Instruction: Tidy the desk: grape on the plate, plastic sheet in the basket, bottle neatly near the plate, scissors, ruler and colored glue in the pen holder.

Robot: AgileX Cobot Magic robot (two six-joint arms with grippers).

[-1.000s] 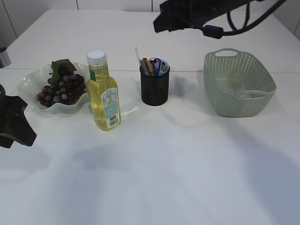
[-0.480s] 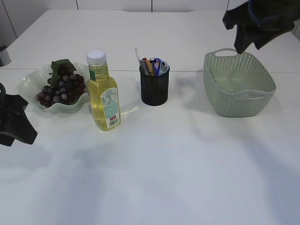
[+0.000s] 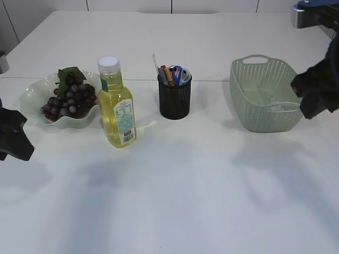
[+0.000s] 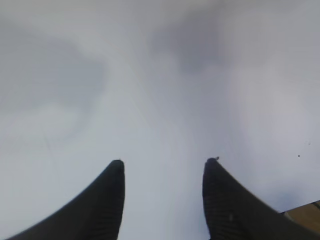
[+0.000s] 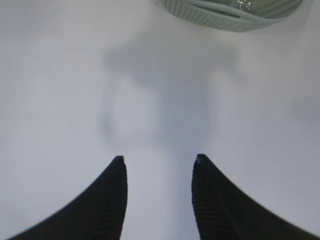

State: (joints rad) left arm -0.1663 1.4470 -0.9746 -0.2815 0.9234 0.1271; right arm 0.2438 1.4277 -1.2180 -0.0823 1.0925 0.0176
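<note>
Dark grapes (image 3: 69,100) lie on the pale green plate (image 3: 32,95) at the left. A yellow bottle (image 3: 117,106) with a white cap stands upright just right of the plate. The black mesh pen holder (image 3: 175,98) holds the scissors (image 3: 180,74), the ruler (image 3: 156,62) and colored glue (image 3: 168,74). The green basket (image 3: 267,95) stands at the right with the clear plastic sheet (image 3: 275,107) inside; its rim also shows in the right wrist view (image 5: 225,12). My left gripper (image 4: 165,162) is open and empty over bare table at the far left. My right gripper (image 5: 157,160) is open and empty, right of the basket.
The white table (image 3: 185,185) spreads in front of the objects. A seam runs across the table behind the pen holder. A brown edge (image 4: 305,212) shows at the lower right of the left wrist view.
My right arm has swung from above the pen holder to the right and down, ending beside the basket. My left arm has drawn slightly further left.
</note>
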